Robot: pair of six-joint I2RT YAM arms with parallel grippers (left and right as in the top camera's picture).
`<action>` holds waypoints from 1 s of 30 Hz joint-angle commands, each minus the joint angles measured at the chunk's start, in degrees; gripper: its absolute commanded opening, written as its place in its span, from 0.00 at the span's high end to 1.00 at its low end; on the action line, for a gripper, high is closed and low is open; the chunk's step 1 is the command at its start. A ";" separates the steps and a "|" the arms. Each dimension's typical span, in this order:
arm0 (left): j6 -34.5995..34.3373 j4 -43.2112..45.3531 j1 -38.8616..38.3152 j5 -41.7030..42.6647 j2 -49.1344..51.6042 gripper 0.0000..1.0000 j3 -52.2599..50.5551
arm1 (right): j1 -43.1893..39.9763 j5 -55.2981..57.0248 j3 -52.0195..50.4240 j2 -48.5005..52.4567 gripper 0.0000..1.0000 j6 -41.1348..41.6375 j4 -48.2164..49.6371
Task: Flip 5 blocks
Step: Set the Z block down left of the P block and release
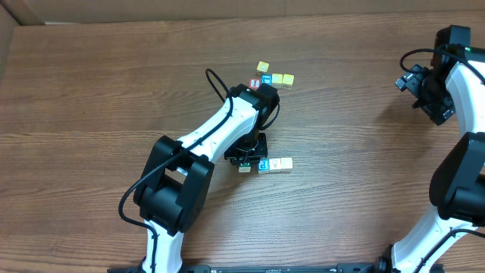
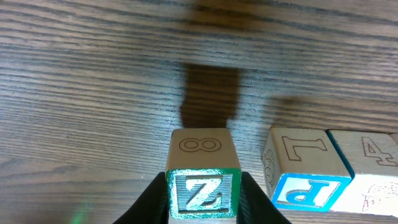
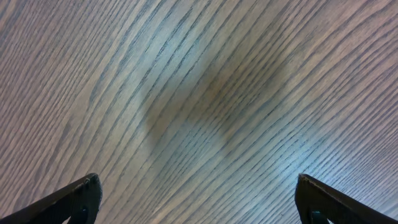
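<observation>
The Z block (image 2: 203, 168) is clamped in the left gripper (image 2: 203, 210); the right gripper (image 3: 198, 202) is spread, empty. The P block (image 2: 303, 183), just right, could be knocked in turning.

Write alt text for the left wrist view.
A small wooden cube with a green Z face is clamped between the black jaws of the left gripper. To its right, a blue-faced P wooden cube touches a whitish wooden cube on the brown wood-grain table.
</observation>
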 commanded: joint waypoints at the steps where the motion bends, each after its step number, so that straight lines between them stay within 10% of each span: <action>1: -0.94 0.46 -0.28 -0.76 -1.86 0.75 -0.66 | -0.02 0.57 0.96 -1.55 0.00 -0.24 0.07; 21: 6.23 -2.54 10.21 3.72 -6.91 0.62 6.36 | -0.02 0.59 0.96 -1.55 0.00 -0.24 0.07; 27: 7.21 -7.08 11.30 -0.46 -7.96 0.96 5.01 | -0.02 0.57 0.96 -1.55 0.00 -0.24 0.07; 30: 7.21 -6.08 10.97 -0.83 -7.93 0.96 0.87 | -0.02 0.57 0.96 -1.55 0.00 -0.24 0.07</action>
